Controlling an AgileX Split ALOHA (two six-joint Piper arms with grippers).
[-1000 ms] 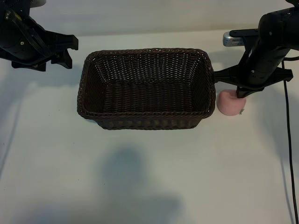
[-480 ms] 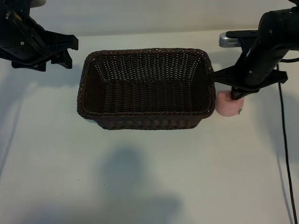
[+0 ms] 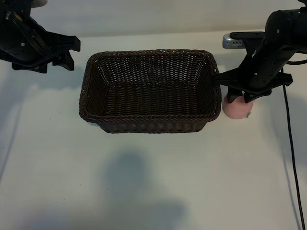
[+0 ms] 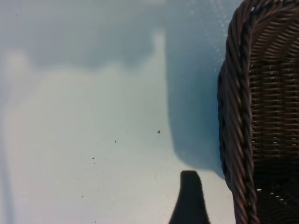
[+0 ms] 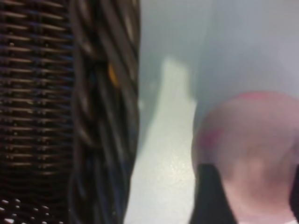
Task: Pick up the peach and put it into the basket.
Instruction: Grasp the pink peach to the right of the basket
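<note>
- The step in hand looked like the grasp itself: the right gripper (image 3: 238, 97) sat low over the peach (image 3: 236, 109), which rested on the table (image 3: 153, 182) just right of the basket (image 3: 150, 91), at its near right corner.
- In the right wrist view a dark finger (image 5: 208, 196) lay against one side of the peach (image 5: 247, 154) and another showed at the frame's edge on the other side, so the fingers seemed to straddle the fruit; whether they were spread or pinching it could not be told.
- The peach was not yet lifted, and the basket held nothing visible.
- The next move would call for a firm closure on the fruit, a lift high enough to clear the braided rim, then a short carry leftward over the basket's interior.
- The left gripper (image 3: 67, 52) was parked at the far left, beside the basket's far left corner, its fingers spread and holding nothing.
- The peach was small, round, pale pink and matte-skinned, likely to roll if nudged.
- The basket was dark-brown woven wicker, rectangular with rounded corners, flared sides and a thick braided rim (image 4: 233, 116).
- The table was smooth, pale and plain.
</note>
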